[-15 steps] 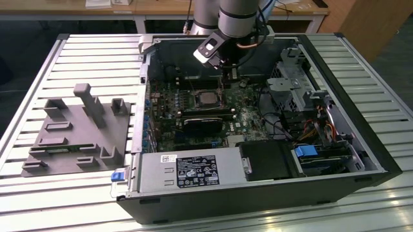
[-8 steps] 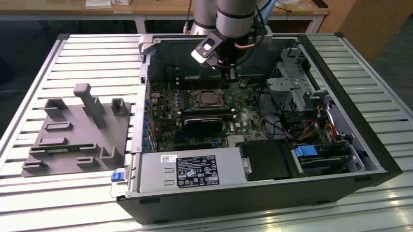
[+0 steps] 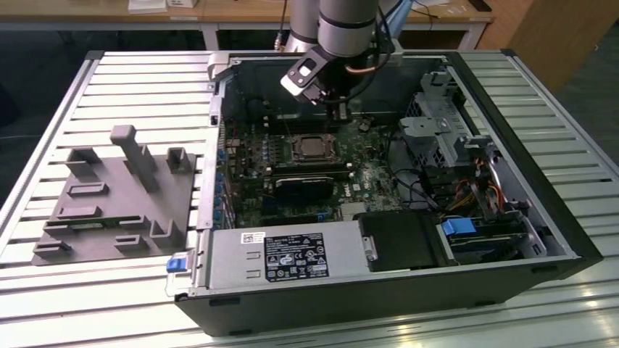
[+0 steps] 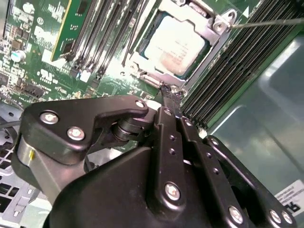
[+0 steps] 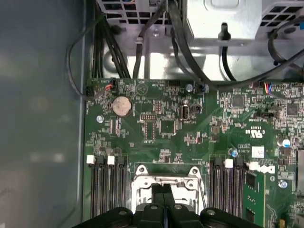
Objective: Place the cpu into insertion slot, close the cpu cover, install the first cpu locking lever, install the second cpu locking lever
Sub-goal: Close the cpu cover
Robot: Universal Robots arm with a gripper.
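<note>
Two fingers of the gripper point(image 4: 169, 92) are pressed together with nothing that I can see between them, their tip right at the rim of the insertion slot point(image 3: 312, 147). The cpu point(image 4: 175, 43) lies flat inside that slot with the cpu cover point(image 4: 214, 38) down around its silvery top. I judge the chip light, stiff and fragile on its underside, so I would touch only its edges. The cover looks like thin springy sheet, and the wire locking lever point(image 4: 268, 22) looks stiff and slick, best pushed near its free end.
</note>
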